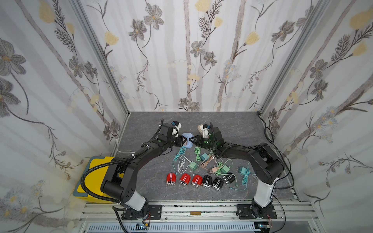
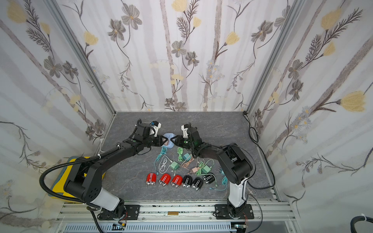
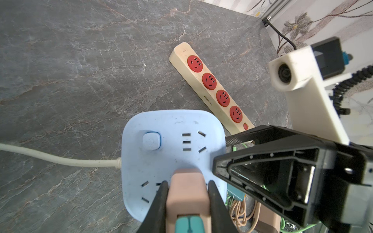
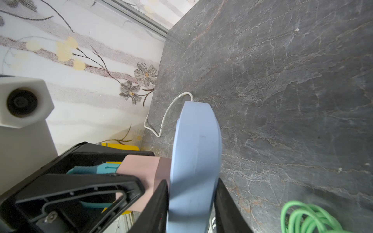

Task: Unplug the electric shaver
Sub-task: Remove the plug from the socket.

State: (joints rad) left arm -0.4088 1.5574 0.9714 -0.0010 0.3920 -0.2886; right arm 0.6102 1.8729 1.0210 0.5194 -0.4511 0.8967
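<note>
A pale blue square power strip point(image 1: 186, 135) point(image 2: 168, 135) lies between my two grippers in both top views. A pink charger point(image 3: 187, 191) with a teal plug point(image 3: 188, 224) in its back sits in one socket. My left gripper point(image 3: 188, 182) is shut on this charger, one finger on each side. My right gripper point(image 4: 192, 181) straddles the strip's edge point(image 4: 197, 141), its fingers against both flat faces. A teal cable point(image 1: 180, 152) trails toward the front. Red shavers point(image 1: 171, 179) and black shavers point(image 1: 206, 181) lie in a row there; which one the cable reaches I cannot tell.
A cream strip with red sockets point(image 3: 210, 84) lies just behind the right gripper point(image 1: 191, 140). Chargers and coiled cables point(image 1: 210, 163) are piled behind the shavers. The blue strip's white cord point(image 3: 60, 159) runs to the left wall. A yellow box point(image 1: 94, 175) stands front left.
</note>
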